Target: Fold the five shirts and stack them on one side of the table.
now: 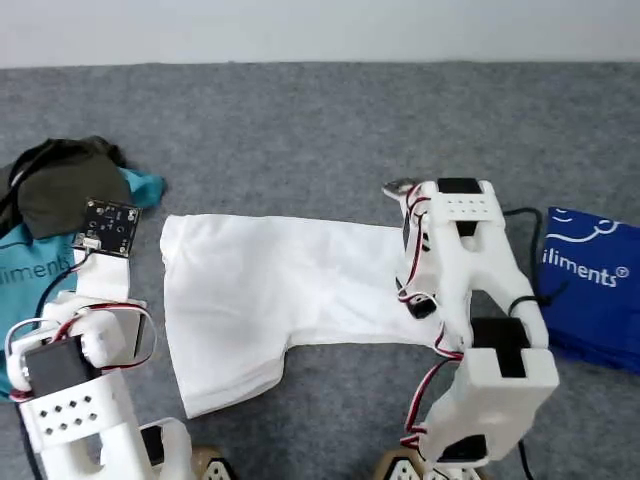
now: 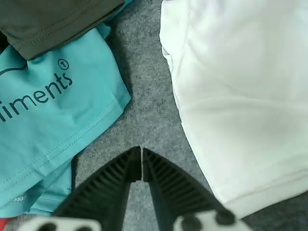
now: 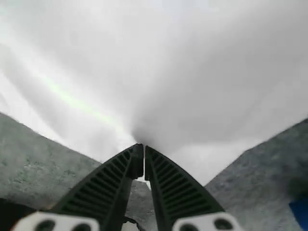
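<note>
Underneath everything: grey carpeted surface (image 1: 300, 120). Spread flat between both tools: white cotton shirt (image 1: 270, 290), one edge pinched in right tool (image 3: 144, 147), jaws clamped together on the fabric. Just beside right tool, on its outer side: blue printed shirt (image 1: 595, 280). Near left tool (image 2: 142, 150): teal printed shirt (image 2: 53, 110), with dark olive shirt (image 1: 60, 185) lying partly on it. Left tool closed, empty, over bare surface between teal and white shirts.

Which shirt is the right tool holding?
The white shirt, spread mid-table; the right tool is shut on it. The teal shirt, dark shirt and blue shirt lie aside.
</note>
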